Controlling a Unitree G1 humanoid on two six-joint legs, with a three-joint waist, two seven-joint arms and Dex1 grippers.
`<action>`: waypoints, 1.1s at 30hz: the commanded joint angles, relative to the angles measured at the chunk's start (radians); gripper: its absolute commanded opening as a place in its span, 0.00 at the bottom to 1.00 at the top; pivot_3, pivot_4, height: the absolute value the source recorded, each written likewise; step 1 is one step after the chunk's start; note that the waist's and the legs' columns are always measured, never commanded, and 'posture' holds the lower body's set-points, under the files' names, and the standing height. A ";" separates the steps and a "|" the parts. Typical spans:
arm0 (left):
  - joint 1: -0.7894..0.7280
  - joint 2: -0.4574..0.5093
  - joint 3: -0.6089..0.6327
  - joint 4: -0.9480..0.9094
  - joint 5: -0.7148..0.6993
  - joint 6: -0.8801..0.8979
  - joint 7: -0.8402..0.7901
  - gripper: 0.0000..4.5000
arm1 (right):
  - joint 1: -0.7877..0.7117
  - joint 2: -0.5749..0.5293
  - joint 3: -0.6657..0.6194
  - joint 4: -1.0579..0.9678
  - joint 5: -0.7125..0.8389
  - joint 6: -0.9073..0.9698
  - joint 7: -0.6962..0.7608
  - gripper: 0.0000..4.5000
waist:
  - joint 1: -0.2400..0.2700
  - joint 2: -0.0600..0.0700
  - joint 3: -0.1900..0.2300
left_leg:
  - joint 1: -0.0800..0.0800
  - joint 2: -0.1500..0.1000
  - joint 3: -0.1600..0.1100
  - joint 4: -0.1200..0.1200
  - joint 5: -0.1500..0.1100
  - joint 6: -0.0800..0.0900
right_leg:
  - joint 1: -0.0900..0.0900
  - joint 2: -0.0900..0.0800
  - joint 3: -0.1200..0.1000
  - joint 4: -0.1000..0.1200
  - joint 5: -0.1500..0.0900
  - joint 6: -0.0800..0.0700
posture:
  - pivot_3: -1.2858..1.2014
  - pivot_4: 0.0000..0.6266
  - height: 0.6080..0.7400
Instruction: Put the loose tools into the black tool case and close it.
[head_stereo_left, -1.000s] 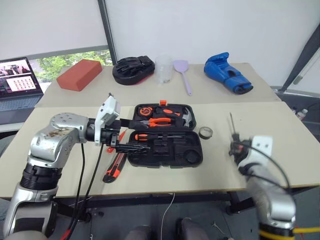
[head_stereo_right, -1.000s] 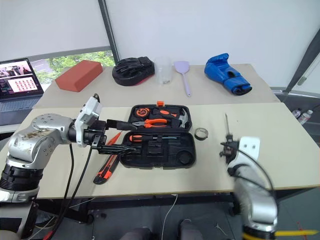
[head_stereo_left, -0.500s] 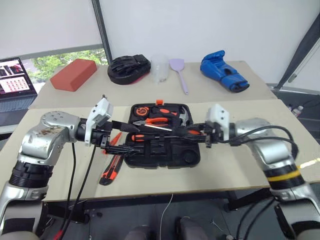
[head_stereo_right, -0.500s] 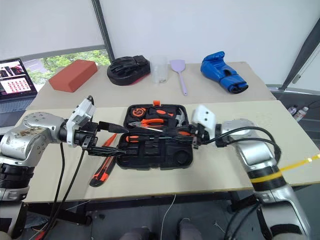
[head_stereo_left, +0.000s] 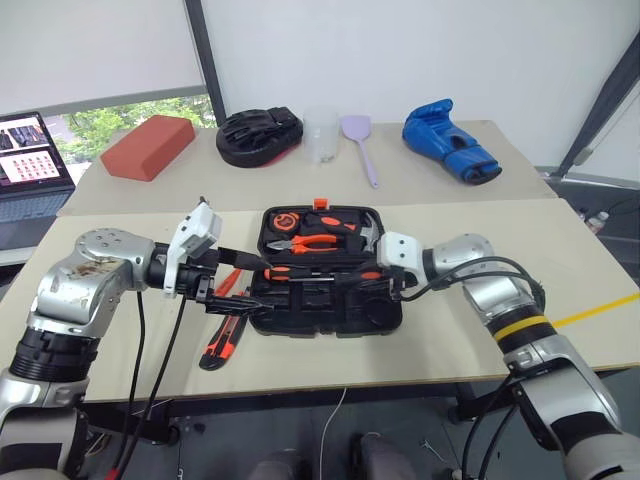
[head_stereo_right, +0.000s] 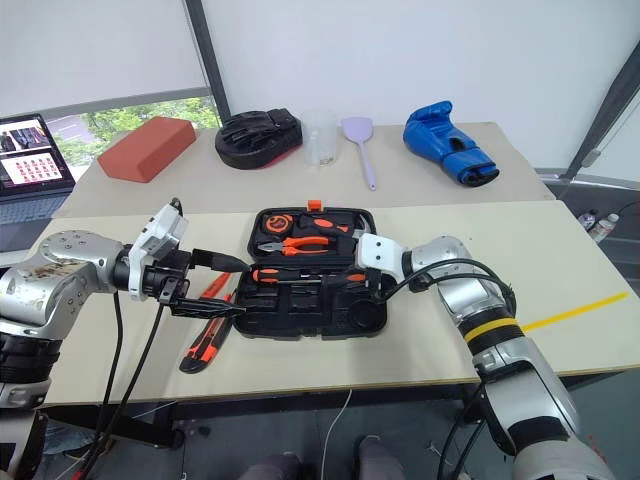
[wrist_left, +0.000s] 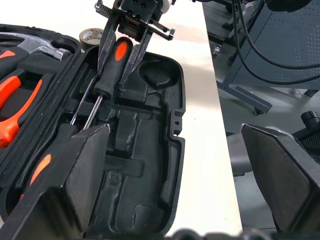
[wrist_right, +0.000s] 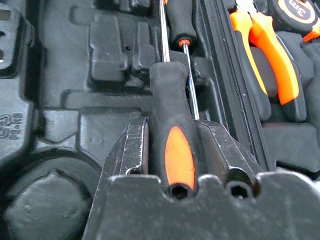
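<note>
The black tool case (head_stereo_left: 330, 285) lies open on the table (head_stereo_left: 560, 250), pliers and a hammer in its far half, moulded slots in the near half. A black-and-orange screwdriver (wrist_right: 172, 135) lies over those slots, its handle clamped between the right jaws (wrist_left: 123, 54); its tip is hard to make out. The left jaws (head_stereo_left: 232, 287) hover spread wide and empty at the case's left edge, above the utility knife (head_stereo_left: 222, 340) on the table.

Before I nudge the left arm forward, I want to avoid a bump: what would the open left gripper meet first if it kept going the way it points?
Probably the right gripper, shut on a screwdriver over the black tool case. It faces the left gripper almost head-on; the depth is unclear.
</note>
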 joint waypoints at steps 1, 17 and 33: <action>-0.018 0.012 0.022 -0.025 -0.005 -0.016 0.005 1.00 | -0.018 0.001 -0.008 0.013 -0.020 -0.032 0.014 0.24 | 0.001 0.000 0.000 | 0.000 0.000 0.000 0.000 0.000 0.000 | 0.000 0.000 0.000 0.000 0.000 0.000 | 0.52 0.24 1.00; -0.034 0.001 0.011 0.009 0.010 -0.043 0.018 1.00 | -0.048 0.080 -0.122 -0.081 0.106 0.210 -0.006 0.87 | 0.001 0.000 0.000 | 0.000 0.000 0.000 0.000 0.000 0.000 | 0.000 0.000 0.000 0.000 0.000 0.000 | 0.52 0.24 1.00; -0.025 0.005 0.008 0.033 0.034 -0.067 0.015 1.00 | 0.057 0.117 0.049 -0.019 -0.084 0.198 -0.059 0.01 | -0.001 -0.001 -0.001 | 0.001 0.000 0.000 0.000 0.000 0.000 | 0.000 0.000 0.000 0.001 0.000 0.000 | 0.52 0.24 1.00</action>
